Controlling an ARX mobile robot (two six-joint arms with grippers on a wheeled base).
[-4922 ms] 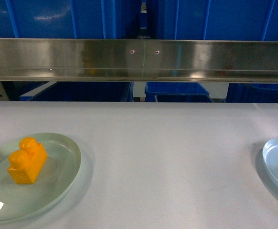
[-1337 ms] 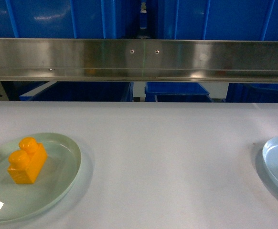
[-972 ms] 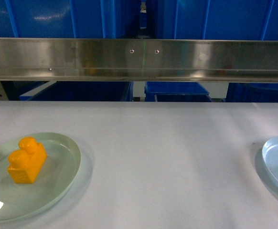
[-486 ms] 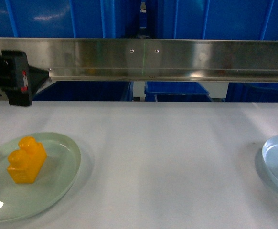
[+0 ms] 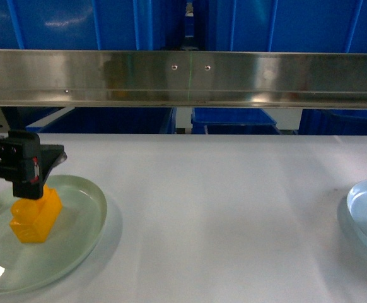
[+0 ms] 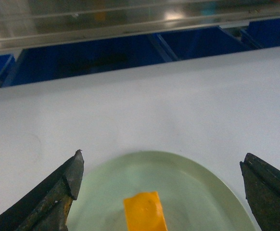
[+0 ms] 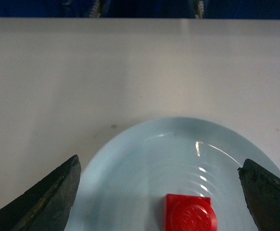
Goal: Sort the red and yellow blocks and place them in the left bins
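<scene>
- Here the work surface is a wide white table (image 5: 221, 208), matte and plain; one small dark speck shows on it in the right wrist view, just beyond the pale blue plate (image 7: 145, 159).
- Behind the table's far edge runs a long brushed steel rail (image 5: 234, 79), level across the whole head view, with two small screws near its middle; it throws back blurred light.
- Beyond and beneath the rail stand the blue bins (image 5: 234, 120), deep crates with ribbed walls; more blue crate walls fill the top of the head view.
- At the table's left sits a pale green plate (image 5: 76, 233), round and glossy; the yellow-orange brick (image 5: 35, 218) stands on it, left of the plate's centre.
- The left gripper (image 6: 161, 187) hangs over that plate with its jaws spread wide, the brick (image 6: 145, 211) between them and untouched; nothing is grasped.
- At the right, the pale blue plate holds a red brick (image 7: 189, 212), studs up, near the frame's bottom edge.
- The right gripper (image 7: 159, 187) likewise hangs spread wide over its plate, holding nothing; the red brick lies between its jaws, clear of both.
</scene>
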